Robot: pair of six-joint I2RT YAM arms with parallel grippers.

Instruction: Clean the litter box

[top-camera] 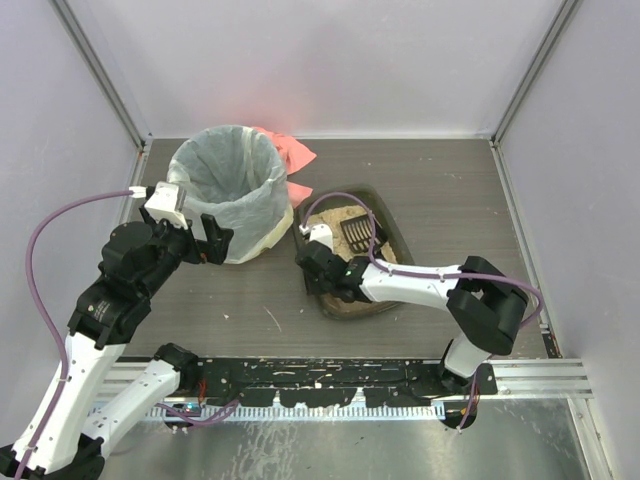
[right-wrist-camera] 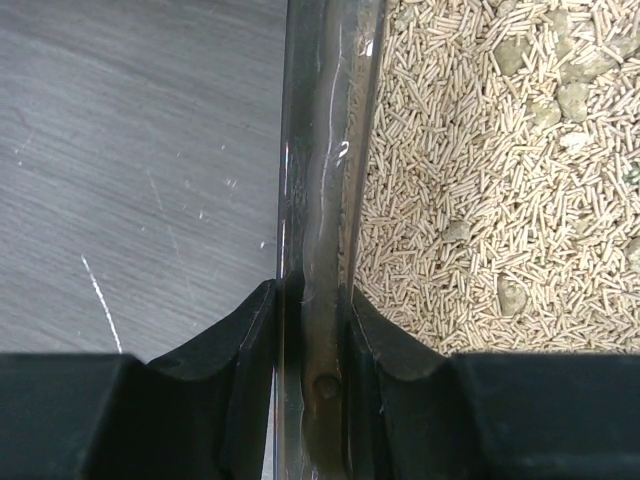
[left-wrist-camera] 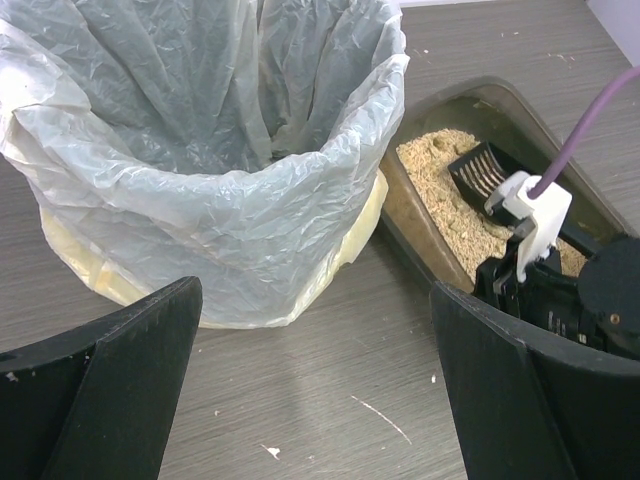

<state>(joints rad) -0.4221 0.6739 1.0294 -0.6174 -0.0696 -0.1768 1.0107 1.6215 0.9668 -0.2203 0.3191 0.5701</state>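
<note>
- Smoky-brown plastic marks the litter box (top-camera: 393, 226), which sits on the grey worktop (top-camera: 450, 180) right of centre, with tan pellet litter and a few clumps inside.
- Its long axis runs away from the arm bases, leaning a little to the right at the near end.
- The right fingers (right-wrist-camera: 262, 318) are drawn narrow and pinch the box's left wall, one finger outside over the worktop and one inside over the litter. The grip sits along the long side, towards the near half.
- The left fingers (top-camera: 210, 240) stand wide apart with nothing between them. They hover high up on the near side of the bin (top-camera: 225, 190), whose white bag is folded over the rim.
- The bin stands just beside the far-left corner of the box, on the same side as the pinched wall. I cannot tell whether the two touch.
- A small black slotted scoop (top-camera: 355, 232) lies in the litter at the far end, its slots facing up.
- To my eye the relation that matters is this: box and scoop lie to the right of the free left fingers. The right arm is already on the box, so the left is the one free to reach across.
</note>
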